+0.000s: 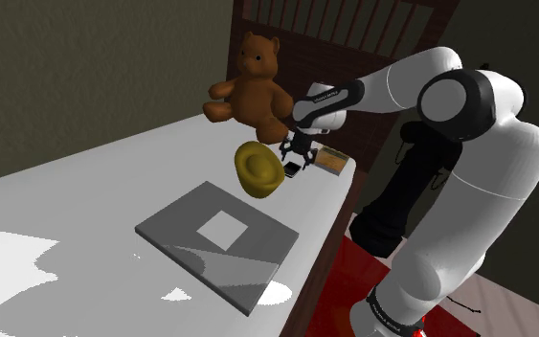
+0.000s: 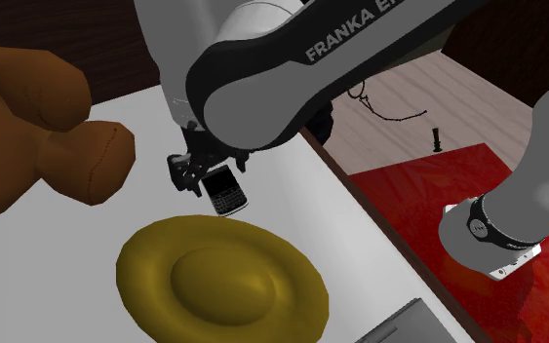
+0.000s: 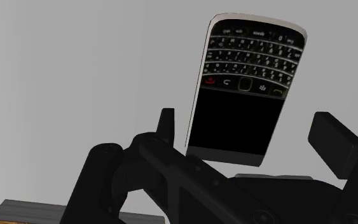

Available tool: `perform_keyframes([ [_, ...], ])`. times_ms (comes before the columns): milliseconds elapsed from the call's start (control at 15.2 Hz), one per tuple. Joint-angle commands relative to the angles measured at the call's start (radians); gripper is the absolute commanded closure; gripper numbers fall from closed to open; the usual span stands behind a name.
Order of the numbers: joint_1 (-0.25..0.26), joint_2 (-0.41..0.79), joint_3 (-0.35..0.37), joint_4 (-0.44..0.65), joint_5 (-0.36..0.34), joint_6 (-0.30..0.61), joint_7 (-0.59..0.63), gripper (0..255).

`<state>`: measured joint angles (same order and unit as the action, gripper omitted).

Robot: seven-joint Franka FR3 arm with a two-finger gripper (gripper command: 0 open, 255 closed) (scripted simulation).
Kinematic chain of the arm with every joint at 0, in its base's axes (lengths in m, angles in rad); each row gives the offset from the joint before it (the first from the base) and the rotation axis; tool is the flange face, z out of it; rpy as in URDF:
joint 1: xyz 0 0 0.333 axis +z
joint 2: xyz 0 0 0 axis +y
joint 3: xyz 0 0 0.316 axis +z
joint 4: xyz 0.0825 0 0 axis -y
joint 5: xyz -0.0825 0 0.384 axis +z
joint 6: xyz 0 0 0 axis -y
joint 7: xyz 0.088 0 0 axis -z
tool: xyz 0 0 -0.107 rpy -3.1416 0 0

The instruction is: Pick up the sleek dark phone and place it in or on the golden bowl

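Phone [image 3: 244,89]: a flat, round-cornered black slab with a thin silver edge. It is face up, with a glossy blank screen on one half and rows of small white-lettered keys on the other.

Its long axis runs straight out from the gripper [image 3: 247,121], screen end nearest the palm, keypad end farthest.

The gripper is released. Its matte black fingers [image 3: 333,143] stand apart along the phone's long sides, with a gap visible on each side.

The phone sits over the smooth white counter [image 2: 282,195], just beside the bowl [image 2: 218,278]. Whether it lies flat there cannot be told.

The bowl is shallow, round and dull gold, with a wide rim.

A brown stitched bear [image 2: 38,127] stands near.
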<state>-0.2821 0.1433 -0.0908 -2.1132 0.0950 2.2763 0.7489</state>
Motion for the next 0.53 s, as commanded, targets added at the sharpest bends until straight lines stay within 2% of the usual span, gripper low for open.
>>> perform_keyframes([
  [0, 0.0, 0.014, 0.001, -0.012, 0.004, 0.027, -0.003, 0],
  [462, 0.0, 0.027, 0.002, -0.018, 0.007, 0.046, -0.005, 0],
])
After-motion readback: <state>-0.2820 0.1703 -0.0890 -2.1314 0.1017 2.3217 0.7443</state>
